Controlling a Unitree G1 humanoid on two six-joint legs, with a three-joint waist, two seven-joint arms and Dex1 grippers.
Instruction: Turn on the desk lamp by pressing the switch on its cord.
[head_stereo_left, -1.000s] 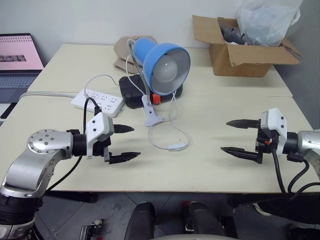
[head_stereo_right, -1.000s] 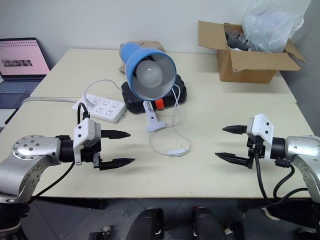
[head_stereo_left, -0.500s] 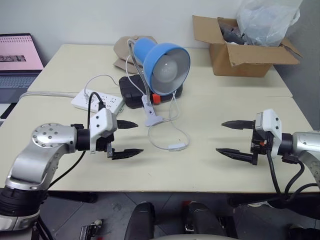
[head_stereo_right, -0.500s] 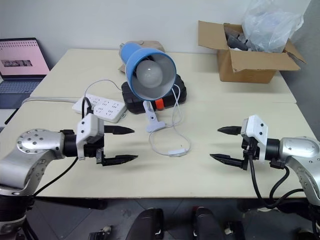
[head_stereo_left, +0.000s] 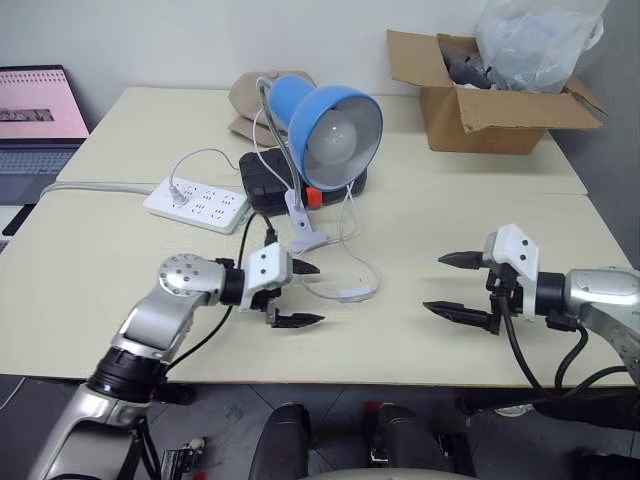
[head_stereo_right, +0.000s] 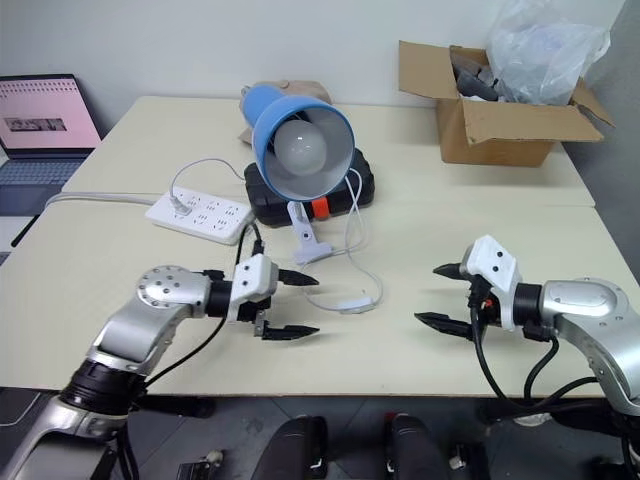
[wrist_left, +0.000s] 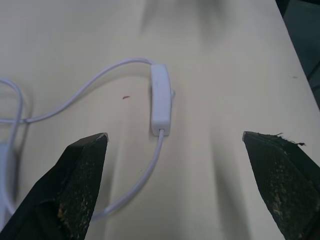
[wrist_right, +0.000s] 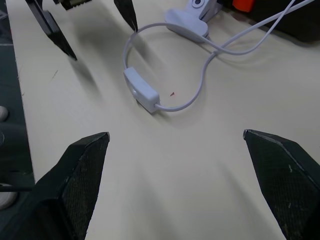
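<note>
Beige counter (head_stereo_left: 120, 250): small white oblong inline switch (head_stereo_left: 350, 294) lies flat; left hand (head_stereo_left: 297, 294) released, near; descend centred, press rocker.

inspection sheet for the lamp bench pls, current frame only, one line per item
Surface: two cream tables pushed together, seam running across.
Job's things: desk lamp unlit, clipped base on table; switch lying flat in the cord loop, untouched.
Clutter: black case behind lamp; cardboard box with plastic bag; tan item, unclear.
Hands: left hand open, close beside the switch; right hand open, farther off on the other side.
Cables: white power strip with one plug in; grey lead running off the table.
Surroundings: laptop with lit screen.
</note>
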